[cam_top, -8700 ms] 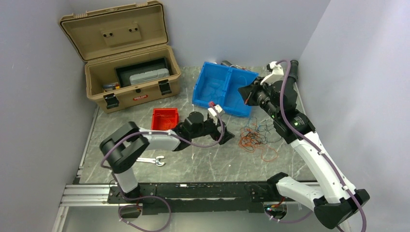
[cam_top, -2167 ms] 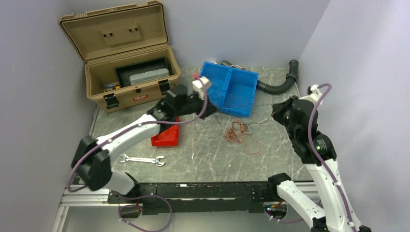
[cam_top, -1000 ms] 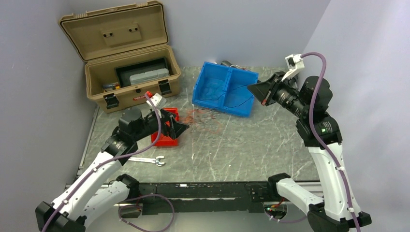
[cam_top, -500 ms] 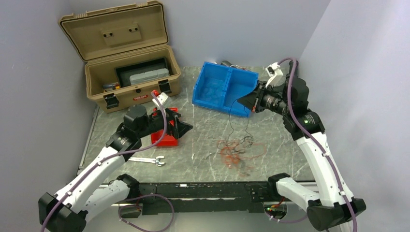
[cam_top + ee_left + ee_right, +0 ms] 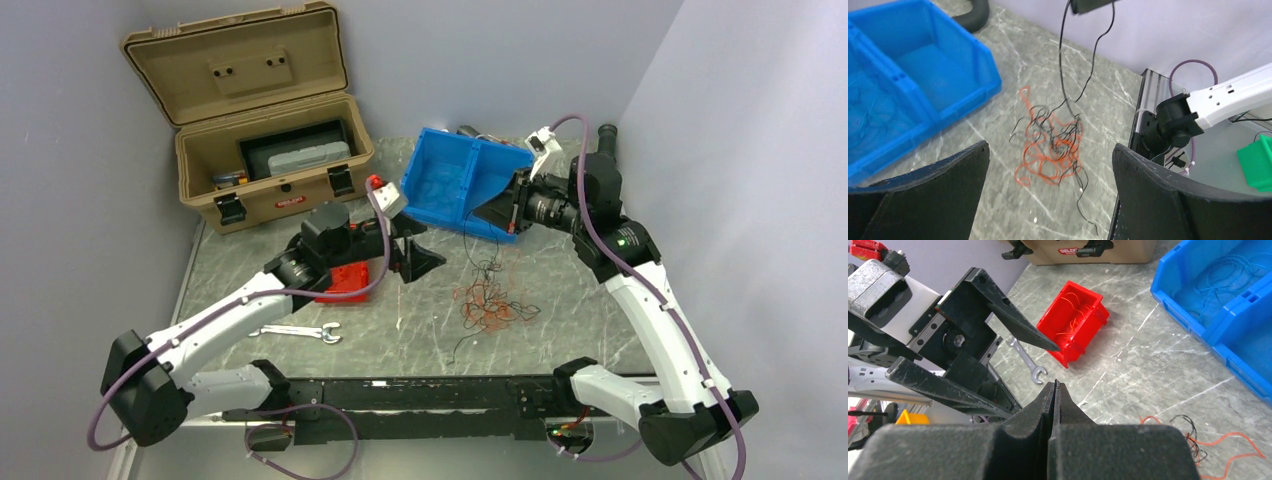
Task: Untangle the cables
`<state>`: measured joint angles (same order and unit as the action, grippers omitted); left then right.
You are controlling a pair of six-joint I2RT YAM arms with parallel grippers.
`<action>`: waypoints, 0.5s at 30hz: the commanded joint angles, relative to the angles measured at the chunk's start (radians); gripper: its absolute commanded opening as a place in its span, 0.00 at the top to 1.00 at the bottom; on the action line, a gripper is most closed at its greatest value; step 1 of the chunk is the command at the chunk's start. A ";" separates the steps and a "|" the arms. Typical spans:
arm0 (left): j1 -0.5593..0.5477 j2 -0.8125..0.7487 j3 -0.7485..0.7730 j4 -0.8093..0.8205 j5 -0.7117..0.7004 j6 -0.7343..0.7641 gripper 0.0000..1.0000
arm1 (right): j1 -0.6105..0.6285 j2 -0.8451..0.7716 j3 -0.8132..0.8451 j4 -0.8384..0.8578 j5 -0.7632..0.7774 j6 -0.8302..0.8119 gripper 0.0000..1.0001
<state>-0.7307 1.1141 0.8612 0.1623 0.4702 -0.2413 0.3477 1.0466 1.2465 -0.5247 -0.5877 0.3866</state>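
Note:
A tangle of orange-red and black cables (image 5: 490, 305) lies on the marble table (image 5: 560, 300) in front of the blue bin (image 5: 440, 185). My right gripper (image 5: 473, 220) hangs above it, shut on one black cable (image 5: 1062, 60) that runs up from the tangle (image 5: 1050, 150). In the right wrist view the jaws (image 5: 1054, 384) are pressed together and the held strand is hidden. My left gripper (image 5: 425, 262) is wide open and empty, just left of the tangle, facing it. The blue bin (image 5: 1228, 300) holds blue cables (image 5: 1218, 275). The red bin (image 5: 1075, 322) holds orange ones.
The red bin (image 5: 345, 282) sits under my left arm, with a wrench (image 5: 295, 330) in front of it. An open tan toolbox (image 5: 270, 160) stands at the back left. A black ribbed hose (image 5: 975, 10) lies behind the blue bin. Grey walls close both sides.
My left gripper has moved up. My right gripper has shifted left and towards the table's near edge.

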 commanded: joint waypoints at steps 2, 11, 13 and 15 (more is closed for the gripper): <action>-0.044 0.096 0.123 0.127 0.037 -0.015 0.06 | 0.039 0.011 0.049 0.048 -0.018 -0.022 0.98; -0.050 0.227 0.224 0.141 0.062 -0.073 0.31 | 0.085 0.005 0.017 0.104 -0.024 -0.007 0.98; -0.049 0.239 0.254 0.102 0.073 -0.054 0.82 | 0.086 -0.003 0.005 0.102 -0.005 -0.011 0.93; -0.049 0.220 0.273 0.044 0.043 -0.025 1.00 | 0.086 -0.012 -0.004 0.070 0.033 -0.036 0.58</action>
<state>-0.7769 1.3556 1.0618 0.2447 0.5076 -0.2977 0.4297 1.0649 1.2507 -0.4797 -0.5884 0.3874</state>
